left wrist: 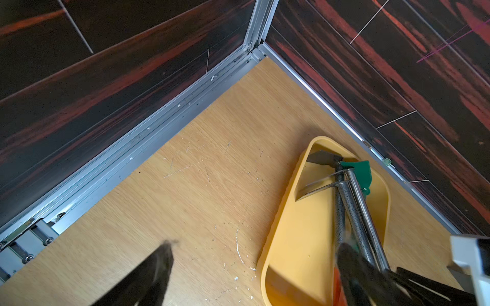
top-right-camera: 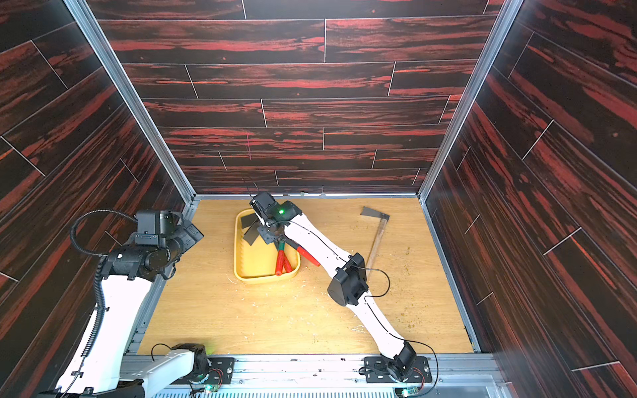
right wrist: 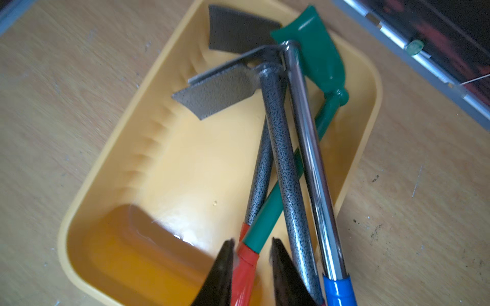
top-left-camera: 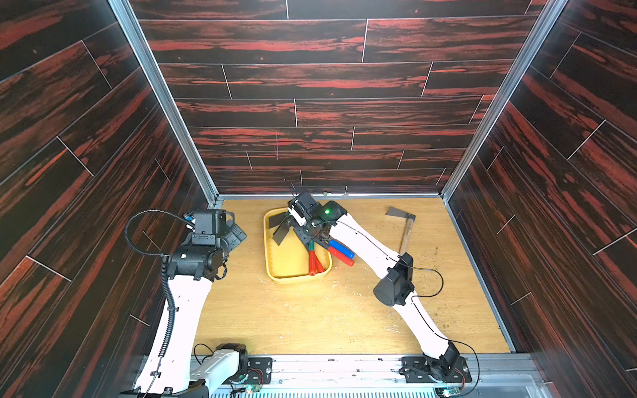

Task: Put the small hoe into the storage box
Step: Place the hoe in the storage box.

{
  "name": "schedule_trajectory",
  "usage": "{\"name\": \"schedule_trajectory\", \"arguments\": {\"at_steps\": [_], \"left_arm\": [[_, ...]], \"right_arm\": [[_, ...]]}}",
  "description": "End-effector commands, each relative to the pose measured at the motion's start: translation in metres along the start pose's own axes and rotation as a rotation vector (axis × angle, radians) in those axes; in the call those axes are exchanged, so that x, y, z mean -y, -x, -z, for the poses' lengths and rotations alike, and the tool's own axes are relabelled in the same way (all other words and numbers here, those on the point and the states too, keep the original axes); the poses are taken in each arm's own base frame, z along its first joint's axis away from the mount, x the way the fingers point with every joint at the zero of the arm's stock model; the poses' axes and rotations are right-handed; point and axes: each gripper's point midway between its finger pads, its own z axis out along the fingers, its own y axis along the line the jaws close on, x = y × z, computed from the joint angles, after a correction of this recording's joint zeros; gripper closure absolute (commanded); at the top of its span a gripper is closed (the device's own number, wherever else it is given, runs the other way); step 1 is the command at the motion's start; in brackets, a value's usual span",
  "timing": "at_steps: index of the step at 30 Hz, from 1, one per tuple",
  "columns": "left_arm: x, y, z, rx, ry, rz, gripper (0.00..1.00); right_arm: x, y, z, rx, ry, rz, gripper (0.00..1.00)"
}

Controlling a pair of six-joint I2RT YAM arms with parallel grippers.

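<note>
Your right gripper hangs over the storage box, its claw part open well above the green small hoe. Neither finger touches its grip, so nothing is pinched. That hoe lies inside the box, blade at the far end, among three other hoes. Your left gripper stands wide open and empty, off to the box's left. A wooden-handled hoe lies well apart on the table.
</note>
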Motion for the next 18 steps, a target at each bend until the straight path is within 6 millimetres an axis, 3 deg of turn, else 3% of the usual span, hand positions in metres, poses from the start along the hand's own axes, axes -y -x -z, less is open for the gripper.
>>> {"name": "schedule_trajectory", "arguments": {"at_steps": [1,4,8,13,18], "left_arm": [[-0.003,0.004,0.003,0.015,0.009,0.01,0.01],[-0.003,0.003,0.002,0.013,0.009,0.008,0.01],[-0.007,0.003,0.004,0.022,0.02,-0.004,0.01],[-0.006,0.001,0.003,0.018,0.013,-0.005,0.01],[-0.003,-0.001,0.0,0.01,-0.003,-0.004,0.01]], "right_arm": [[0.001,0.014,0.012,0.056,0.001,-0.034,0.71],[0.014,0.021,0.026,0.082,-0.011,-0.107,0.71],[0.06,0.009,0.032,0.058,-0.097,-0.254,0.71],[0.132,-0.038,0.03,-0.001,-0.109,-0.525,0.73],[0.168,-0.087,0.02,-0.065,-0.155,-0.592,0.73]]}}
